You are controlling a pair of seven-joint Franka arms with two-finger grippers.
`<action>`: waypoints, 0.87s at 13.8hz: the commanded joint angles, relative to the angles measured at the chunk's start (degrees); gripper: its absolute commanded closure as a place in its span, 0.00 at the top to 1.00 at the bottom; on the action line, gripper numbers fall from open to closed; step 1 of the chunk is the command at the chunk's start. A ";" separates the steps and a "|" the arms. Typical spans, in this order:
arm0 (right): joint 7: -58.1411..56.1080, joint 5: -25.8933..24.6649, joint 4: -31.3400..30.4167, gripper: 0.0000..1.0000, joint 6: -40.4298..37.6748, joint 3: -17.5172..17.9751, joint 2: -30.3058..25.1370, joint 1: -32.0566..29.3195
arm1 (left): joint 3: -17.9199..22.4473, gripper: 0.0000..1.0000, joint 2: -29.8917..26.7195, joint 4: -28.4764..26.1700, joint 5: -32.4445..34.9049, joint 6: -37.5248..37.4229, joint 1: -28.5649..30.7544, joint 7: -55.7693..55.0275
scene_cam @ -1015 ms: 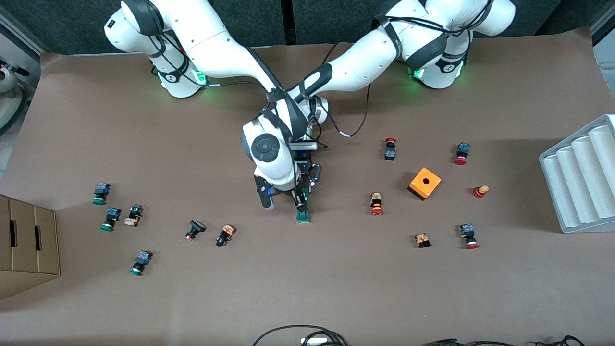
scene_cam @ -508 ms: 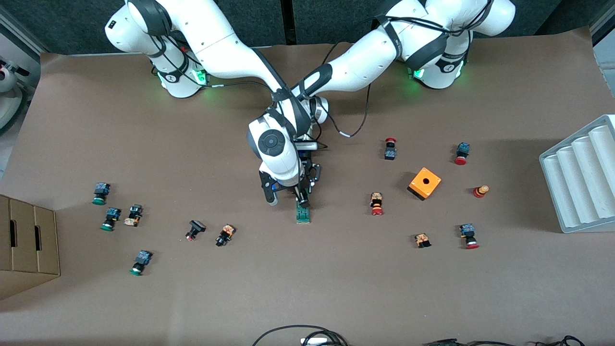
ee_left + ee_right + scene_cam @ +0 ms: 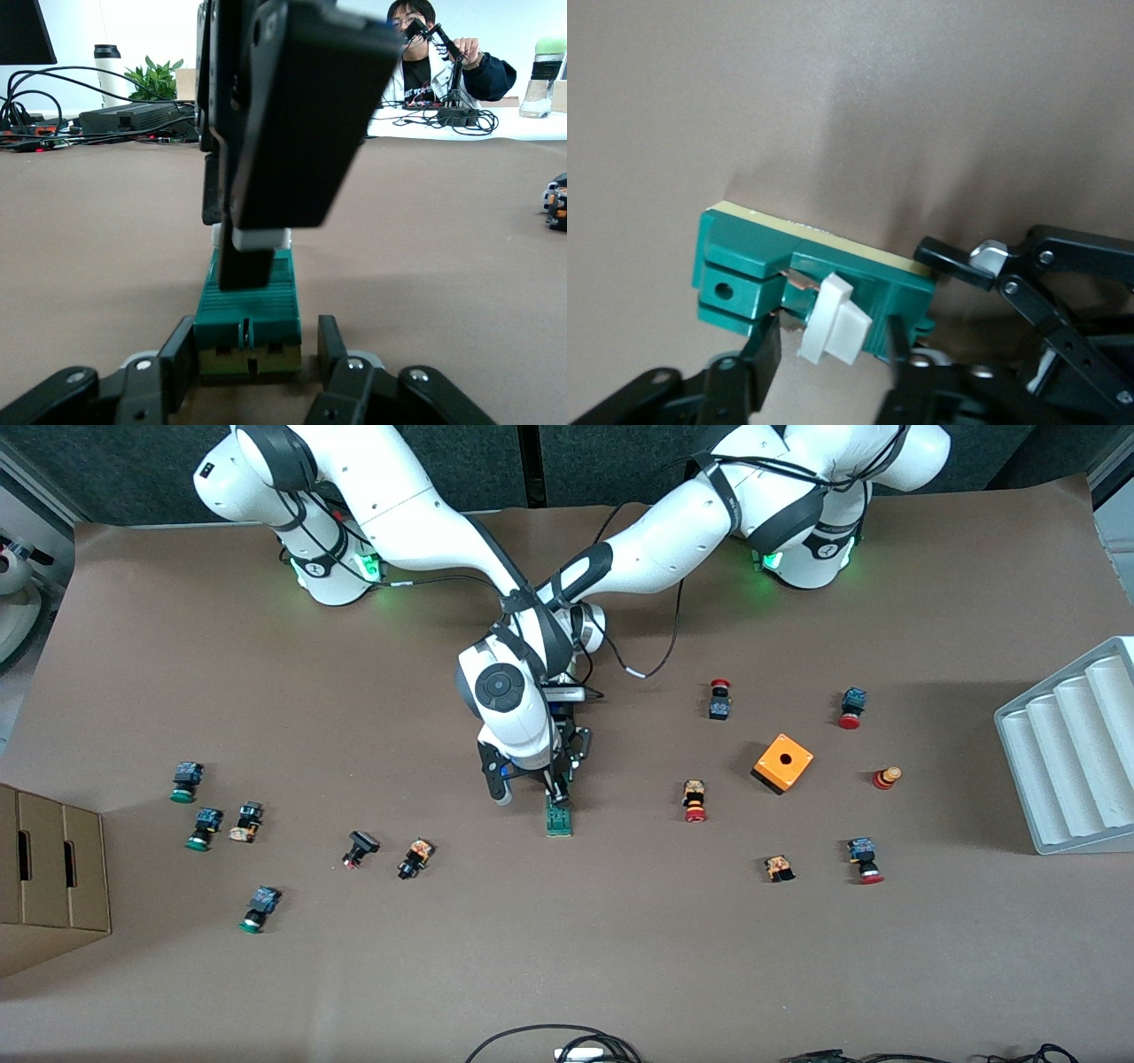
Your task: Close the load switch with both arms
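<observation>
While the load switch [image 3: 558, 817] lies mid-counter, well clear of every edge, it is flanked by the left claw [image 3: 254, 354] – fingers apart – and its white tab [image 3: 833, 320] is straddled by the right claw [image 3: 833, 350], not clamped.

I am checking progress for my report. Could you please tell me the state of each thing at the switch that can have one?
load switch: lying flat on the table, white tab sticking out of its body.
right end effector: open, one finger on each side of the white tab.
left end effector: at the switch's end farther from the front camera.
</observation>
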 commanded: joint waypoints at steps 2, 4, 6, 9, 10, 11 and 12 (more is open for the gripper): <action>-0.96 1.74 0.22 0.47 0.74 -0.36 0.21 0.02 | 0.52 0.61 1.79 1.50 0.29 0.21 -0.72 -0.73; -1.14 1.56 0.40 0.41 0.65 -0.36 0.21 -0.33 | 0.61 0.61 1.71 1.50 0.38 0.21 -0.72 -0.73; -1.05 1.56 0.92 0.37 0.39 -0.36 0.21 -0.42 | 0.61 0.61 1.79 1.50 0.29 0.21 -0.72 -0.73; -1.93 1.56 1.01 0.29 0.21 -0.36 0.21 -0.95 | 0.61 0.61 1.79 1.50 0.29 0.21 -0.72 -0.73; -2.02 1.56 1.10 0.28 0.13 -0.36 0.21 -1.21 | 0.52 0.61 1.79 1.50 0.29 0.21 -0.72 -0.73; -2.02 1.56 1.36 0.28 0.04 -0.36 0.21 -1.47 | 0.61 0.61 1.79 1.50 0.29 0.21 -0.72 -0.73; -2.02 1.65 1.80 0.28 -0.48 -0.36 0.21 -1.65 | 0.61 0.61 1.79 1.50 0.29 0.21 -0.72 -0.73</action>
